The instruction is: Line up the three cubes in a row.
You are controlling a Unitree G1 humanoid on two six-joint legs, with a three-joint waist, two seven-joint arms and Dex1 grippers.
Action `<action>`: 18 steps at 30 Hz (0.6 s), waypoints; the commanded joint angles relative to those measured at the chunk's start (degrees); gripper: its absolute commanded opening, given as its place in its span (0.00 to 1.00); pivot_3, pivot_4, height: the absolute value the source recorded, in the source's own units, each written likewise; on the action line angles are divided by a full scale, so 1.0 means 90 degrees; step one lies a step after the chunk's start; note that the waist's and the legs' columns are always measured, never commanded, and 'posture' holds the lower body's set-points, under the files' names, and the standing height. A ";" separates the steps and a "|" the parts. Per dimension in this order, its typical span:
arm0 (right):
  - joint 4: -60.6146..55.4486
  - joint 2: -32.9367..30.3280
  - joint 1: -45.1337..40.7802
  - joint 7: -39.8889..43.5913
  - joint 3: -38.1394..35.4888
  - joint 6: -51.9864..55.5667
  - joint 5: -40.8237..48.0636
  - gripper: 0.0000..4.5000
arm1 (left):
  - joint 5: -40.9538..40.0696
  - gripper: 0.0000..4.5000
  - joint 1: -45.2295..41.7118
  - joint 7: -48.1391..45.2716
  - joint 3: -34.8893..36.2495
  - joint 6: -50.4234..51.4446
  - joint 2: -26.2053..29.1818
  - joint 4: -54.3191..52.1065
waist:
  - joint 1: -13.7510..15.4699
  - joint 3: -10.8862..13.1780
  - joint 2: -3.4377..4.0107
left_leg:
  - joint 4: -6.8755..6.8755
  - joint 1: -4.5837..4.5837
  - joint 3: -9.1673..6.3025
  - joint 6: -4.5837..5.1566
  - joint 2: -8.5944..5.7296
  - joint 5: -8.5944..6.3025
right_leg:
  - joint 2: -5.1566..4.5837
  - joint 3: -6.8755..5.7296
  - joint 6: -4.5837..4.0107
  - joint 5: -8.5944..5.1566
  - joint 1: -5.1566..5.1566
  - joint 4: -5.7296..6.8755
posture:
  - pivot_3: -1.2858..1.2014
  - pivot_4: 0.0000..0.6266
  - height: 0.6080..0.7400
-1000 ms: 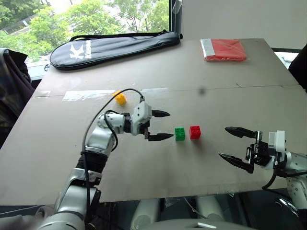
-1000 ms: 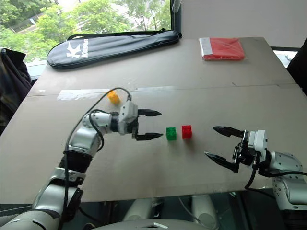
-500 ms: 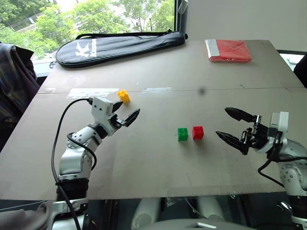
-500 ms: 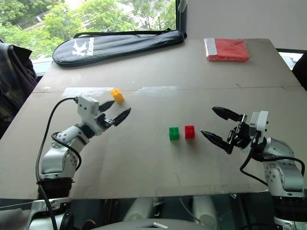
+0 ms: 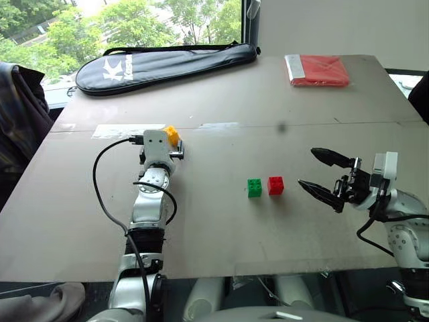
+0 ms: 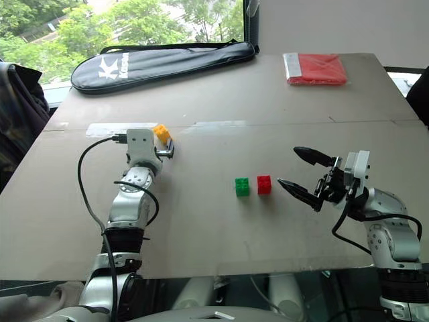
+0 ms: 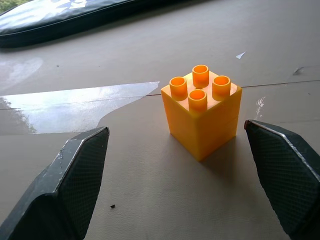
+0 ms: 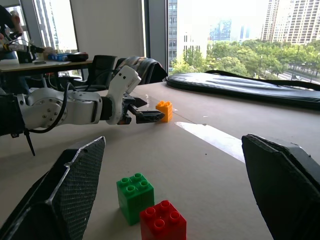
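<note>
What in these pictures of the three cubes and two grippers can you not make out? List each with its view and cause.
1. Yellow cube, head views: its near side is hidden behind the left gripper.
2. Left gripper's finger bases, left wrist view: cut off by the bottom edge.
3. Black bag, left wrist view: cut off by the top edge.
4. Red packet, head views: contents cannot be told.
</note>
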 commanded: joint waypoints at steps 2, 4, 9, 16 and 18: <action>-0.0124 0.0042 -0.0094 -0.0352 -0.0082 -0.0081 -0.0212 1.00 | 0.0142 0.99 -0.0392 0.0433 -0.0015 -0.0409 -0.0112 0.0530 | 0.0009 0.0000 0.0000 | 0.0000 -0.0003 0.0000 -0.0001 -0.0001 0.0000 | -0.0002 0.0000 0.0000 0.0000 -0.0002 -0.0001 | 0.52 0.24 0.79; -0.0167 0.0051 -0.0064 -0.0475 -0.0086 -0.0093 -0.0298 1.00 | 0.0179 0.99 -0.0540 0.0533 -0.0056 -0.0525 -0.0162 0.0752 | 0.0007 0.0000 0.0000 | 0.0000 -0.0005 -0.0003 -0.0002 -0.0002 0.0001 | -0.0003 -0.0003 0.0000 0.0000 -0.0002 0.0000 | 0.52 0.24 0.79; -0.0198 0.0058 0.0001 -0.0508 -0.0086 -0.0120 -0.0344 1.00 | 0.0218 0.99 -0.0665 0.0706 -0.0123 -0.0721 -0.0279 0.1007 | 0.0006 0.0000 0.0000 | 0.0001 -0.0004 -0.0002 -0.0002 -0.0005 0.0002 | -0.0002 -0.0002 0.0001 0.0000 -0.0002 0.0000 | 0.52 0.24 0.79; -0.0139 0.0081 0.0043 -0.0424 -0.0053 -0.0178 -0.0359 1.00 | 0.0216 0.48 -0.0676 0.0927 -0.0119 -0.0624 -0.0360 0.0982 | 0.0005 0.0000 -0.0001 | 0.0001 -0.0005 -0.0003 -0.0003 -0.0006 0.0002 | -0.0002 -0.0002 0.0001 0.0000 -0.0002 0.0000 | 0.52 0.24 0.79; -0.0088 0.0091 0.0022 -0.0390 -0.0048 -0.0206 -0.0370 1.00 | 0.0177 0.28 -0.0678 0.0997 -0.0068 -0.0567 -0.0377 0.0988 | 0.0005 0.0000 -0.0001 | 0.0001 -0.0004 -0.0003 -0.0003 -0.0006 0.0002 | -0.0001 -0.0003 0.0001 0.0000 -0.0002 0.0000 | 0.52 0.24 0.79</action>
